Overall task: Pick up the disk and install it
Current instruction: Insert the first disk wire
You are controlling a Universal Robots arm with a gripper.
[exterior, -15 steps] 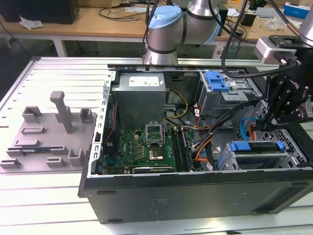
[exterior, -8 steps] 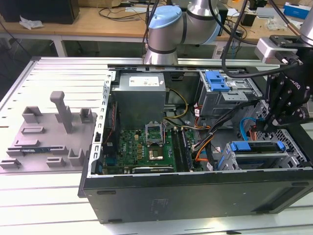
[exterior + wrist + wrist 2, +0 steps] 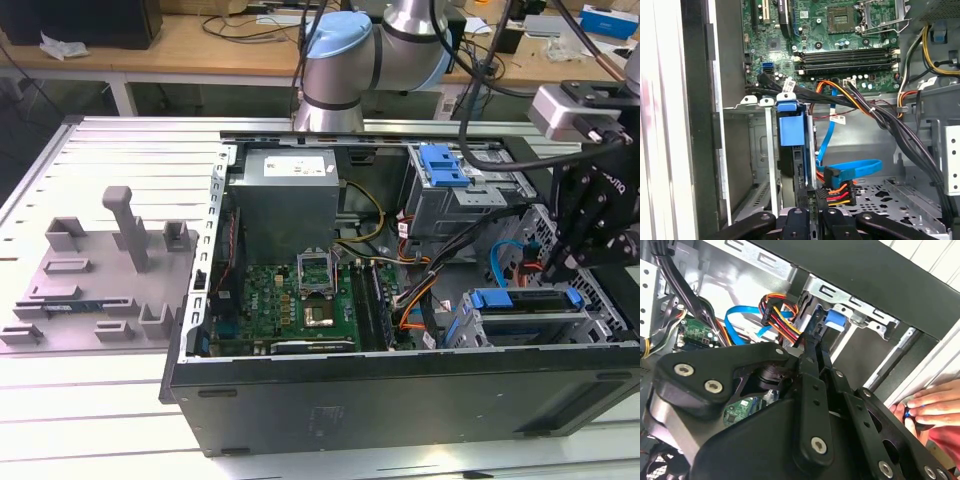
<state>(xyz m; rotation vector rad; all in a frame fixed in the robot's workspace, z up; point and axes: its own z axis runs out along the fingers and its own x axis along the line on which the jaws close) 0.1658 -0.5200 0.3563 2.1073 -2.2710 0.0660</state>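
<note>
The disk [image 3: 524,299] sits in the lower drive cage at the exterior view's right of the open computer case, its blue carrier frame facing up. The first wrist view has the disk [image 3: 790,131] standing on edge between the cage's metal walls. A blue corner of the disk [image 3: 833,320] shows in the second wrist view past the fingertips. My gripper [image 3: 553,266] hangs just behind the disk, over the cables. The two black fingers lie together at the tips in both wrist views, but the gripper [image 3: 813,343] [image 3: 815,202] is not quite shut, with something thin held between them.
Orange, red and blue cables [image 3: 840,187] bunch beside the cage. The motherboard [image 3: 300,300] fills the case's middle, with a grey power-supply box [image 3: 288,200] behind. A blue latch [image 3: 445,165] tops the upper cage. A person's hands hold a small object past the table's edge.
</note>
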